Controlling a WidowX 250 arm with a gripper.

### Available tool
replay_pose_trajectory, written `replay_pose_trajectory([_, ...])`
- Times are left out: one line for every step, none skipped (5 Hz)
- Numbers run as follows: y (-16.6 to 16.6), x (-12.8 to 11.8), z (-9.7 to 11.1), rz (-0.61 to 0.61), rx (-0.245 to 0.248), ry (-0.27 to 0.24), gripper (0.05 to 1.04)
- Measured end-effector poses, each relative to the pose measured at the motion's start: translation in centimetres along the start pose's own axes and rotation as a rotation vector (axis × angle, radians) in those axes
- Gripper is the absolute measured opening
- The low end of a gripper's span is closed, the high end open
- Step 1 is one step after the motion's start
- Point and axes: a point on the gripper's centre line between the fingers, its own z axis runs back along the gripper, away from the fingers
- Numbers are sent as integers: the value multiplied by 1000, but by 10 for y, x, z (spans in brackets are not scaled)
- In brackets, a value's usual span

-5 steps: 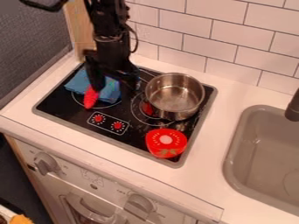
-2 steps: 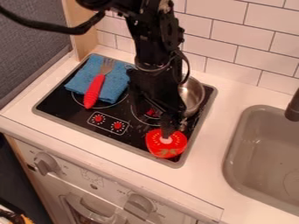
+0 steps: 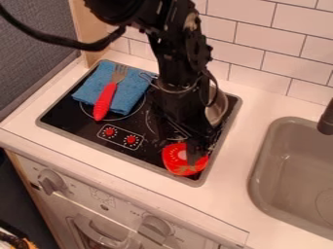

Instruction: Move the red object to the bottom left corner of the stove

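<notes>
End effector at the halved tomato, lower right of the stove

The black end effector [image 3: 190, 151] hangs down over the red halved tomato [image 3: 174, 155] and hides part of its cut face. It is wide open and does not have hold of the tomato. The tomato lies on the black stove [image 3: 146, 154] near its lower right corner, green leaf marks on its side. Behind the arm, the metal pot [image 3: 219, 111] sits partly hidden on the stove's right side. At upper left, a fork with a red handle [image 3: 104, 102] lies across a folded blue cloth [image 3: 132, 87], its handle end reaching past the cloth. The grey sink [image 3: 260, 177] is set into the white surface [image 3: 235, 163] at right.
</notes>
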Motion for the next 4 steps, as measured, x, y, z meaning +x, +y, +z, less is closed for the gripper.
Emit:
replay_pose_trajectory([-3,-2,-13,16,-23,26,1001])
replay_pose_trajectory([-4,6,-22,28,-29,39,1002])
replay_pose_trajectory([-2,8,-34,39,-17,75,1001])
replay_pose_trajectory([-2,11,-46,7,-13,130,1001])
